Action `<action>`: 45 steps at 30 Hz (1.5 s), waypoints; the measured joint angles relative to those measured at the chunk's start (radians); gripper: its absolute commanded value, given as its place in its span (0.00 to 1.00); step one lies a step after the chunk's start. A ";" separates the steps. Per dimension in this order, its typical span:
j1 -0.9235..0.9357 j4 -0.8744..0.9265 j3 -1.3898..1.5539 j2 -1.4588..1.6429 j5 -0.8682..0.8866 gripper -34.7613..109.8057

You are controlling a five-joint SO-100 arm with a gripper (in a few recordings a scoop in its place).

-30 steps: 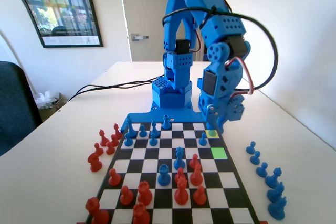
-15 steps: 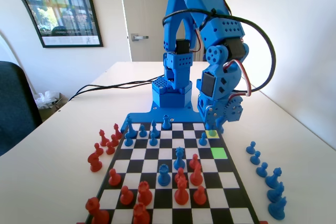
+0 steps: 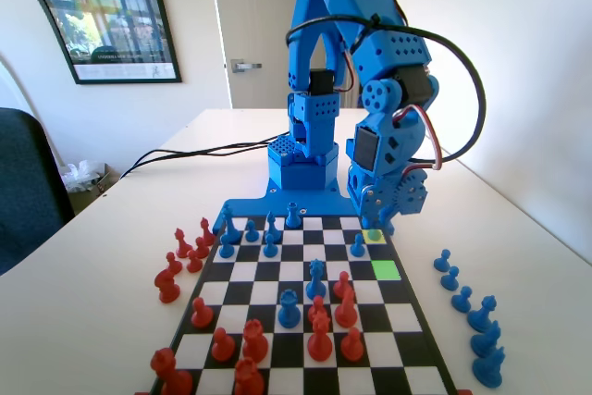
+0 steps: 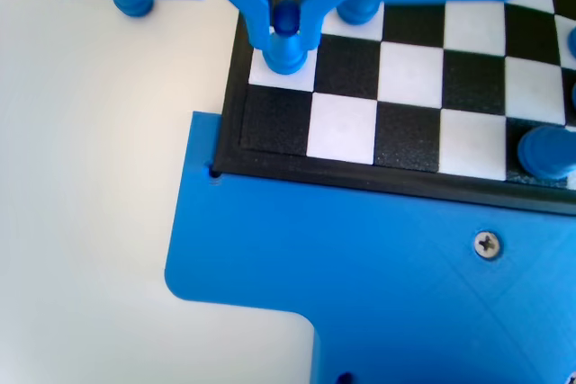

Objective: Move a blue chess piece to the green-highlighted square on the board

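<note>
In the wrist view the blue chess piece (image 4: 286,51), a small pawn, stands on a corner-side square of the board (image 4: 409,74). My gripper (image 4: 284,40) is low over it, and its two jaws press against the pawn's round head from both sides. In the fixed view my gripper (image 3: 378,225) reaches down to the pale yellow square (image 3: 377,239) at the board's far right, where the pawn (image 3: 374,233) is half hidden behind it. The green-highlighted square (image 3: 386,270) lies bare, one row nearer the camera on the same file.
More blue pawns (image 4: 357,13) stand close to the held one, and another blue piece (image 4: 544,150) sits at the right. In the fixed view, several blue pieces (image 3: 467,307) line the table right of the board, red pieces (image 3: 180,256) stand off its left, and red pieces (image 3: 319,339) crowd the near rows.
The gripper shifted slightly at the yellow square a second ago and has held still since. No piece on the board has moved.
</note>
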 measured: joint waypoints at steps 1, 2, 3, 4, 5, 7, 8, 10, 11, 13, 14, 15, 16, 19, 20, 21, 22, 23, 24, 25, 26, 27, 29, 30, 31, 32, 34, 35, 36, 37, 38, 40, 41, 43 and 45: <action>0.000 0.000 -0.006 0.000 -0.002 0.25; 0.002 0.000 -0.008 0.000 0.000 0.25; 0.002 0.000 -0.009 0.000 0.003 0.25; 0.002 0.000 -0.009 0.000 0.002 0.25; 0.002 0.000 -0.009 0.000 0.000 0.25; 0.003 0.000 -0.009 0.000 0.000 0.25; 0.003 0.000 -0.009 0.000 0.000 0.25; 0.003 0.000 -0.009 0.000 -0.011 0.25; 0.006 0.000 -0.009 0.000 -0.014 0.25; 0.017 0.021 -0.009 0.002 -0.009 0.25; 0.018 0.034 -0.009 0.002 -0.011 0.25; 0.020 0.054 -0.017 0.008 -0.011 0.25; 0.020 0.064 -0.025 0.015 -0.017 0.25; 0.031 0.097 -0.057 0.043 -0.015 0.25; 0.041 0.107 -0.075 0.048 -0.017 0.25; 0.054 0.115 -0.094 0.049 -0.020 0.25; 0.063 0.123 -0.107 0.051 -0.018 0.25; 0.072 0.133 -0.126 0.051 -0.018 0.25; 0.081 0.141 -0.147 0.051 -0.020 0.25; 0.086 0.140 -0.166 0.051 -0.020 0.25; 0.089 0.135 -0.192 0.051 -0.020 0.25; 0.092 0.135 -0.215 0.046 -0.020 0.25; 0.100 0.138 -0.249 0.021 -0.020 0.25; 0.107 0.141 -0.261 0.008 -0.020 0.25; 0.118 0.140 -0.273 -0.009 -0.020 0.25; 0.123 0.135 -0.288 -0.031 -0.020 0.25; 0.124 0.126 -0.305 -0.058 -0.020 0.25; 0.121 0.127 -0.316 -0.074 -0.021 0.25; 0.118 0.126 -0.321 -0.084 -0.025 0.25; 0.124 0.126 -0.322 -0.092 -0.031 0.25; 0.132 0.124 -0.322 -0.100 -0.032 0.25; 0.144 0.120 -0.322 -0.107 -0.044 0.25; 0.143 0.110 -0.322 -0.107 -0.051 0.25; 0.130 0.092 -0.322 -0.109 -0.051 0.25; 0.121 0.087 -0.322 -0.115 -0.051 0.25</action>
